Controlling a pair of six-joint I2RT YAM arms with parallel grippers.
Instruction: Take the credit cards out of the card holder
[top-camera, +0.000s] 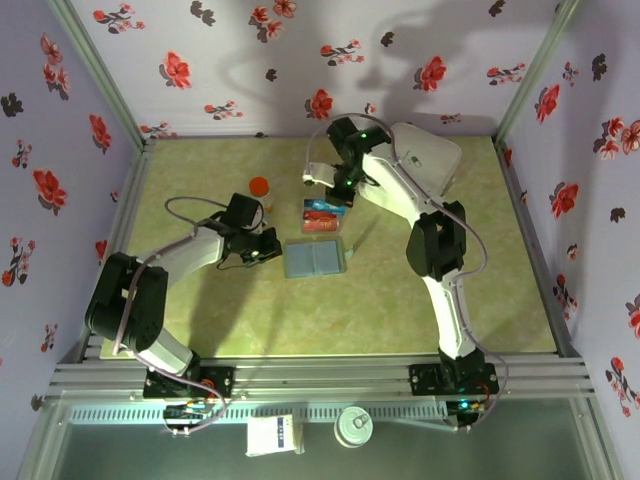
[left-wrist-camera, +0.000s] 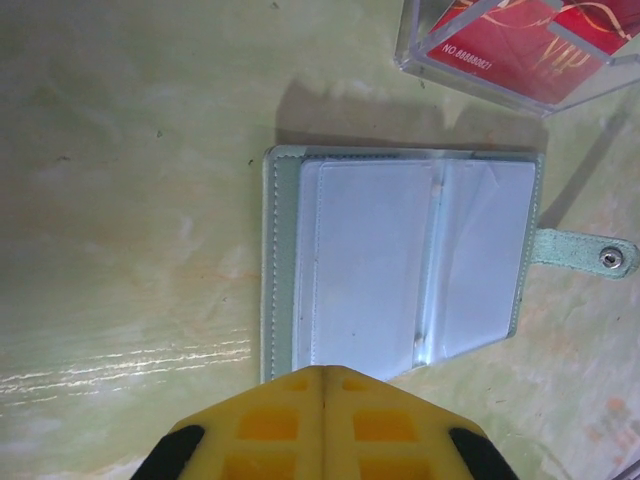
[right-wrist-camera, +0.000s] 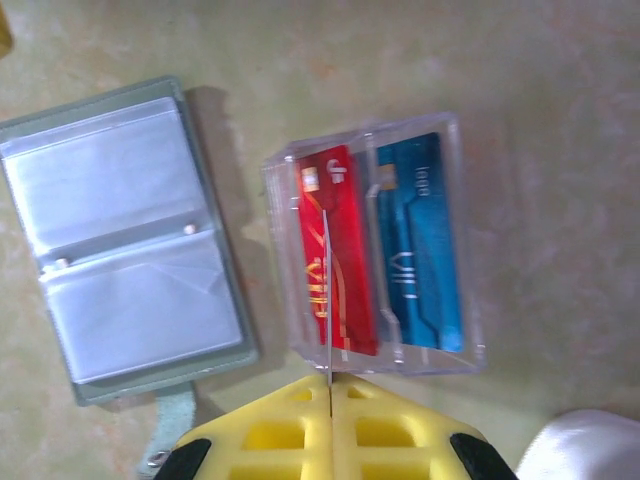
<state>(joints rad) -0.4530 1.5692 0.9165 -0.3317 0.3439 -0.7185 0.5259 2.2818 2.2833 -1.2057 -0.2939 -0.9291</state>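
I see the card holder (top-camera: 315, 258) lying open and flat mid-table, its clear sleeves looking empty. It seems soft and limp, so I'd pin it rather than lift it. Just beyond it, the clear plastic box (top-camera: 323, 215) holds a red card (right-wrist-camera: 340, 250) and a blue card (right-wrist-camera: 415, 240); I judge them light, stiff and slick, best pinched by an edge. My right gripper (right-wrist-camera: 328, 400) looks clamped on a thin card (right-wrist-camera: 325, 290), edge-on above the box. My left gripper (left-wrist-camera: 322, 395) is closed and empty at the holder's edge.
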